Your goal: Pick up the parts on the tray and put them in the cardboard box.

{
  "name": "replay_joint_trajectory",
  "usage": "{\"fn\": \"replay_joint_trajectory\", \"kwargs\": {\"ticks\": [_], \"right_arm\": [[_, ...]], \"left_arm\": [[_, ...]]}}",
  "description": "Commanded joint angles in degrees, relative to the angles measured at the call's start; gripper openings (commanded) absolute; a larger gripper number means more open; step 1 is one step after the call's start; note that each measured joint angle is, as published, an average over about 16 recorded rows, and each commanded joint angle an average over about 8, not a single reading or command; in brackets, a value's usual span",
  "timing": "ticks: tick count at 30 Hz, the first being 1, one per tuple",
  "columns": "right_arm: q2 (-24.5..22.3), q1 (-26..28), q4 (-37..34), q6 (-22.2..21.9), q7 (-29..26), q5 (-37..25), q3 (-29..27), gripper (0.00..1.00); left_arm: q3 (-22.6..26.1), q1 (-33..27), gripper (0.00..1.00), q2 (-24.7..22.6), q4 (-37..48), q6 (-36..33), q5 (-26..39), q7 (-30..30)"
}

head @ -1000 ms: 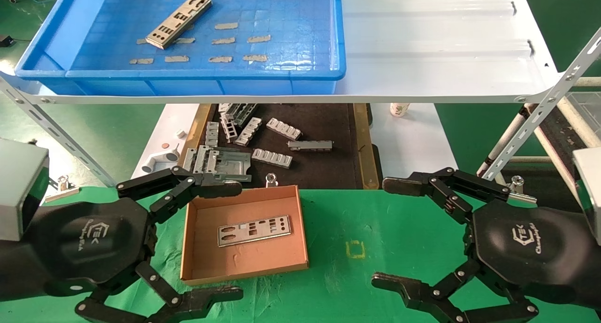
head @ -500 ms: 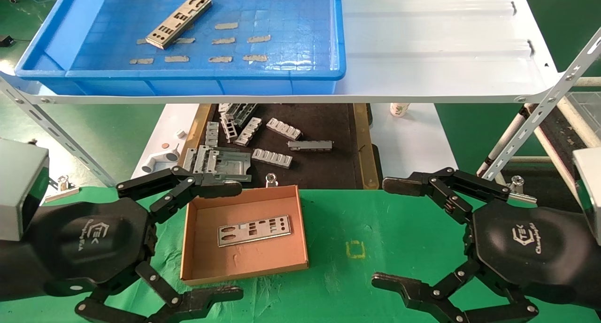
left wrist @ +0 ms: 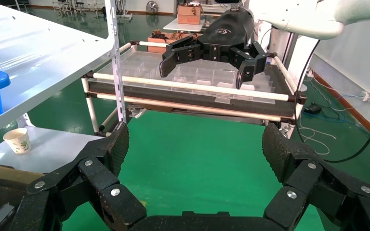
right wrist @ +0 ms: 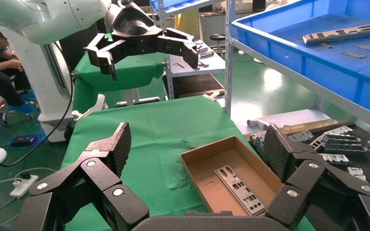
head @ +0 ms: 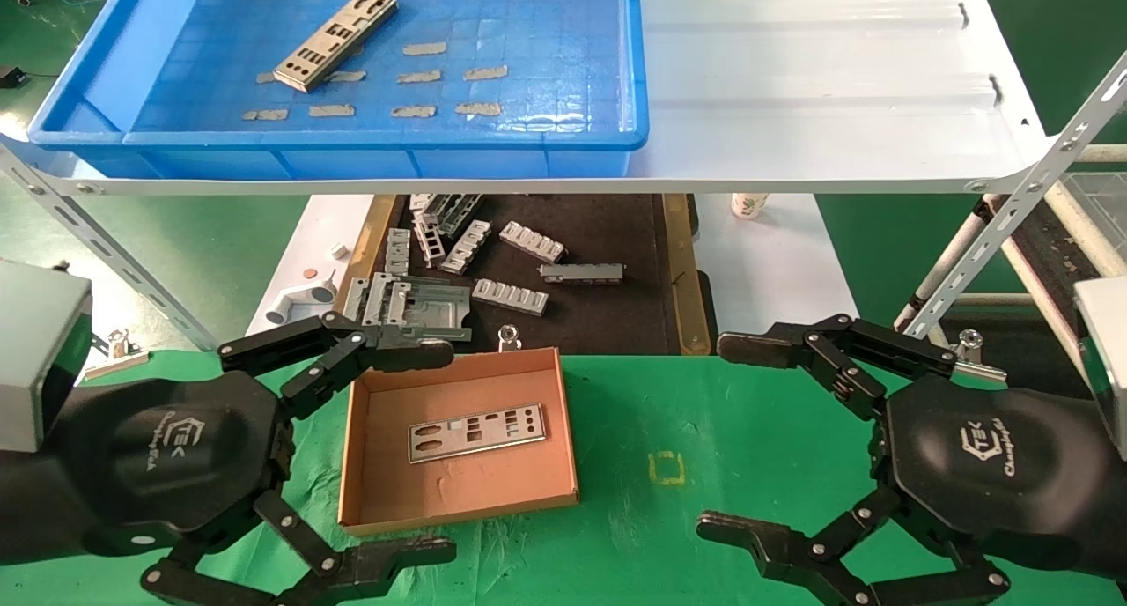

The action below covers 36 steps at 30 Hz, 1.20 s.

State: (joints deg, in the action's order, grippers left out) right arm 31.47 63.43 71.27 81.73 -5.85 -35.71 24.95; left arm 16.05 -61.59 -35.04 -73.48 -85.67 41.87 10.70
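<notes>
One silver punched part lies in the blue tray on the white shelf, toward the tray's back left. It also shows far off in the right wrist view as the part. A second part lies flat in the brown cardboard box on the green cloth; the right wrist view shows the box and that part. My left gripper hangs open just left of the box, holding nothing. My right gripper stands open to the box's right, holding nothing.
Below the shelf a black wooden-rimmed tray holds several ribbed grey bracket pieces. A paper cup stands right of it. Slanted metal shelf struts flank both sides. A yellow square mark is on the cloth.
</notes>
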Motion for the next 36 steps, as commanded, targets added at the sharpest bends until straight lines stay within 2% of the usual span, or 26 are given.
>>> {"fn": "replay_joint_trajectory", "kwargs": {"ticks": [1,36], "right_arm": [[0.00,0.00,0.00,0.00,0.00,0.00,0.00,1.00],[0.00,0.00,0.00,0.00,0.00,0.00,0.00,1.00]], "left_arm": [[0.00,0.00,1.00,0.00,0.00,0.00,0.00,0.00],[0.00,0.00,1.00,0.00,0.00,0.00,0.00,0.00]]}}
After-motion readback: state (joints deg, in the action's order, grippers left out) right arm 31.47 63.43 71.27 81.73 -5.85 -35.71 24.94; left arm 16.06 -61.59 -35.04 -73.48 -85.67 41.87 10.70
